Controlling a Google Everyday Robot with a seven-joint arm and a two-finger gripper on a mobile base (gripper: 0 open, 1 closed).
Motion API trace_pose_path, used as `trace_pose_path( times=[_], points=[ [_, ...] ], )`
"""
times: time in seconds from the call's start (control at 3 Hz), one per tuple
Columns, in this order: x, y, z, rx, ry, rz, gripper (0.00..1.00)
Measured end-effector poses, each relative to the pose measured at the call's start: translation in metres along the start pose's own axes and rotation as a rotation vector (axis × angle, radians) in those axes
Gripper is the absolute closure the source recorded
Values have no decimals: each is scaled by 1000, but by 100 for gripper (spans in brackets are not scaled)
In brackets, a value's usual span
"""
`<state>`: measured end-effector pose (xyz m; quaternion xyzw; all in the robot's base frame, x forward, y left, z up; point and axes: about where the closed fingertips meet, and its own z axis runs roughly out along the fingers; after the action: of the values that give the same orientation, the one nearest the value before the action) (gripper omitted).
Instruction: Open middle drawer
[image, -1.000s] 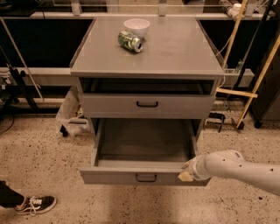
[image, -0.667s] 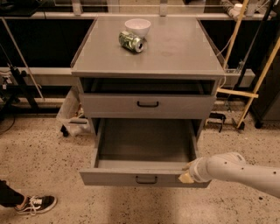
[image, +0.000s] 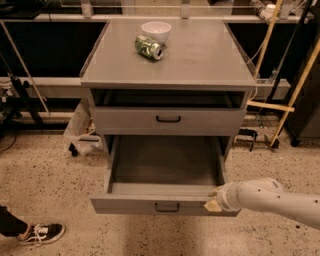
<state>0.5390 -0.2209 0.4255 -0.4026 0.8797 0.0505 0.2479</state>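
Note:
The middle drawer (image: 150, 202) is pulled far out of the grey cabinet (image: 100, 80). Its empty grey inside shows, and its flat front carries a small black handle (image: 167, 206). My gripper (image: 212, 204) is at the right end of this drawer's front edge, touching or just above the front's top corner. The white arm (image: 270, 197) reaches in from the lower right. The smaller drawer (image: 168, 120) above is partly open. The bottom drawer is hidden under the middle one.
A white bowl (image: 156, 31) and a green can (image: 149, 47) lying on its side are on the cabinet top. A person's black sneaker (image: 42, 232) is on the speckled floor at lower left. Wooden poles (image: 295, 90) lean at the right. A white bag (image: 80, 125) lies left of the cabinet.

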Motion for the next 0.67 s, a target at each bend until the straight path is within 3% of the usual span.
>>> trace_pose_path(
  times=[0.67],
  points=[
    [1,4,-4,2,-7,10,100]
  ],
)
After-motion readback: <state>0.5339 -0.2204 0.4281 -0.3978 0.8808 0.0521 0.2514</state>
